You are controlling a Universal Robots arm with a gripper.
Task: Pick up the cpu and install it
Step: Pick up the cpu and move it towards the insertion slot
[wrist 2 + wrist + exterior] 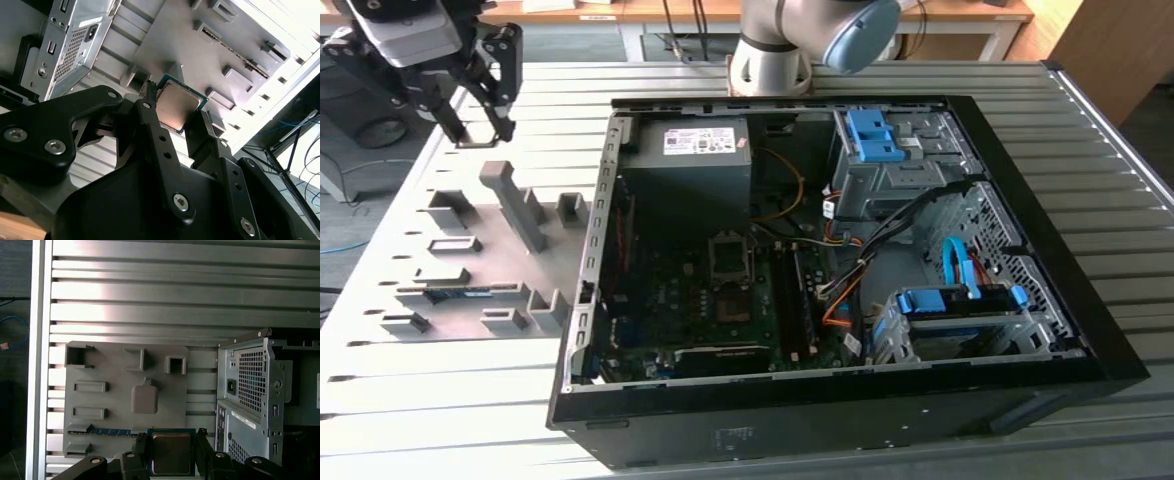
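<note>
We hold the cpu (179, 104) pinched by opposite edges in the pincer (480, 128), above the grey parts tray (100, 370). The grip appears centred; carry it level, since the socket (728, 262) lies well apart inside the open case (854, 405).

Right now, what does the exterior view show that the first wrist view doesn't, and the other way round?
Exterior view: the open inside of the case, with the motherboard and its black socket, well apart from the end effector.
First wrist view: the cpu gripped in the end effector, metal top facing the camera.
Shared: the grey tray, the slatted table and the case's outer wall.
</note>
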